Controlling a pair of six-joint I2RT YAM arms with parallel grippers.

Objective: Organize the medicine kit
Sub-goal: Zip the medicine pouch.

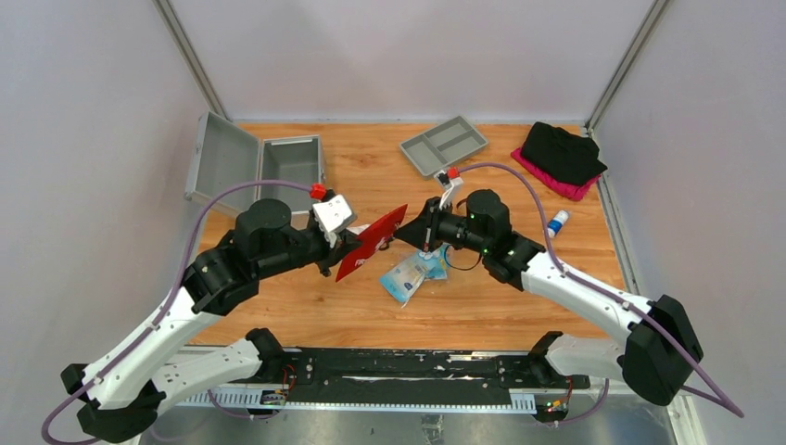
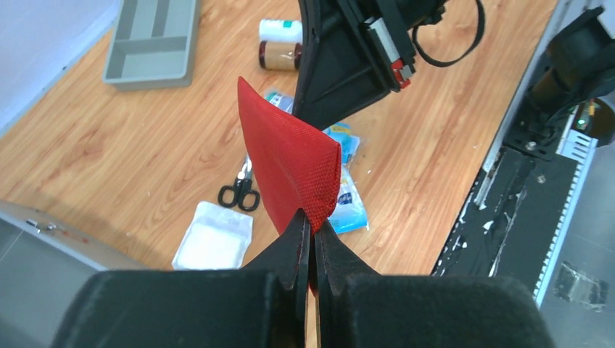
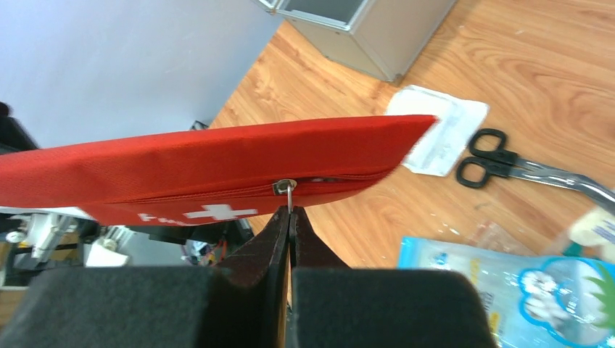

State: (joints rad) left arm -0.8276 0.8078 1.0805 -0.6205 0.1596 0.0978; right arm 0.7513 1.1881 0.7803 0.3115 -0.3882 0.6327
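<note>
The medicine kit, a silver-grey metal case, stands open at the back left with its lid leaning outward; its corner shows in the right wrist view. A red first-aid pouch hangs in the air between both arms, above the table's middle. My left gripper is shut on one edge of the pouch. My right gripper is shut on the metal zipper pull on the pouch's edge.
A grey compartment tray lies at the back centre. Blue packets, black-handled scissors and a white gauze packet lie under the pouch. A black cloth and a small bottle are at the right.
</note>
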